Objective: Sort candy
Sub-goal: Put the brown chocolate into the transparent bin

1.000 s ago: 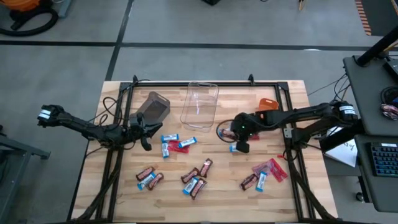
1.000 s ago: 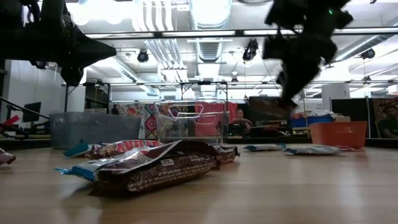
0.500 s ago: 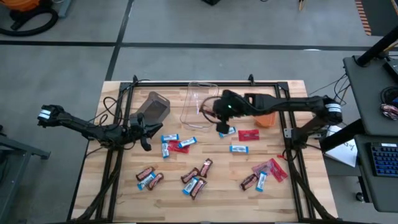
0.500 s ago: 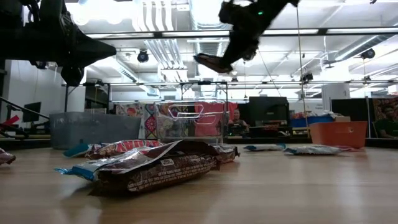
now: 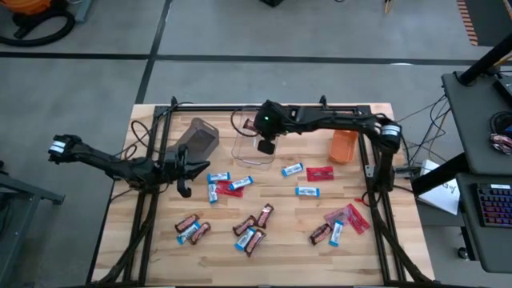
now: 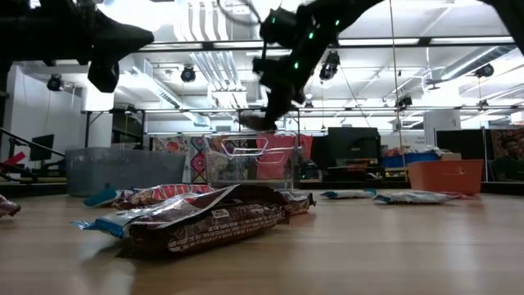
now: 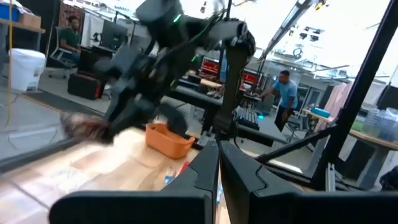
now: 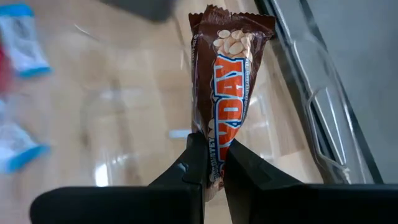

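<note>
High view: my right gripper (image 5: pixel 266 146) hung over the clear bin (image 5: pixel 254 136), left gripper (image 5: pixel 183 186) waited by the grey bin (image 5: pixel 198 138), fingers together on nothing.

Right wrist view: jaws pinched the brown bar (image 8: pixel 229 93) only at its end. Risk, I judged: it swings, slips & lands outside the bin.

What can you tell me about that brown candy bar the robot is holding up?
The brown candy bar has a glossy dark brown wrapper with orange lettering, pictured peanuts and crimped ends. The right gripper pinches its lower end, jaws shut on it, so it hangs off the table over the clear bin. Nothing else touches it.
</note>
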Action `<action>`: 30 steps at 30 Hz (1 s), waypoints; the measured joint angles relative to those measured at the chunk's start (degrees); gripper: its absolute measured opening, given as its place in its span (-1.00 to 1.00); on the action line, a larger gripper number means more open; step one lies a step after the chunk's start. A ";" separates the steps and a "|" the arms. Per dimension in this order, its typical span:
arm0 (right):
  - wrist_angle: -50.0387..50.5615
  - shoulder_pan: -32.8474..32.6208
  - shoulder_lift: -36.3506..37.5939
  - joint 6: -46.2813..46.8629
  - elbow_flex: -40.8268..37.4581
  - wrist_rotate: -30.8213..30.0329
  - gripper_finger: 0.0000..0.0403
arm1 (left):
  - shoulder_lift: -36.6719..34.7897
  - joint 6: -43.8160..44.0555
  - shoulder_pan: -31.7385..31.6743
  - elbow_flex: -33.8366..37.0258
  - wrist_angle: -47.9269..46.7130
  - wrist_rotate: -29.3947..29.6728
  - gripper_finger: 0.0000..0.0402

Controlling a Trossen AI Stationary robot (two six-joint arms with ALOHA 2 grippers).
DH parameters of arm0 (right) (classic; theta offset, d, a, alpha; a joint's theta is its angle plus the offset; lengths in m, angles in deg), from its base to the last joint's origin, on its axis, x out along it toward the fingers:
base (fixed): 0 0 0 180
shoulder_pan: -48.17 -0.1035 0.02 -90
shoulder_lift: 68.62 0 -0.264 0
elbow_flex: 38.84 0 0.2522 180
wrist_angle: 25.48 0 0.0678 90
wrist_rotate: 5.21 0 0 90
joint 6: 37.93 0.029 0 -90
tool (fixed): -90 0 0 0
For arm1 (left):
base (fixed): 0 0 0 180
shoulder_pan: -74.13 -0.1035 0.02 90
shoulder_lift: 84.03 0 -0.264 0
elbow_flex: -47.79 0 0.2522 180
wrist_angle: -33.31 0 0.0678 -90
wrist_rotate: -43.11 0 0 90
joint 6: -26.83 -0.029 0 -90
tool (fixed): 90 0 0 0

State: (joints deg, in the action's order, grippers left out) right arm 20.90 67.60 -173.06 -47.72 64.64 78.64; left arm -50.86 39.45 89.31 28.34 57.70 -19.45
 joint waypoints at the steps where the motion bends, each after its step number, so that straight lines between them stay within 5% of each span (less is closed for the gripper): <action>1: 0.17 0.57 -0.99 -0.33 0.37 -0.02 -0.86 | -0.05 -0.15 0.00 -0.41 -0.68 0.00 -1.00; 21: -2.01 6.09 -10.97 -8.39 0.94 0.61 -0.85 | 0.97 -0.13 0.00 -2.06 -5.68 -0.02 -1.00; 30: -2.05 6.00 -10.32 -7.99 0.94 0.58 -0.44 | 3.57 0.14 -0.02 -2.06 -5.60 -0.02 -1.00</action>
State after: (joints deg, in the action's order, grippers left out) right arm 18.85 73.60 -183.38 -55.71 65.58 79.22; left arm -47.29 39.59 89.29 26.28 52.10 -19.47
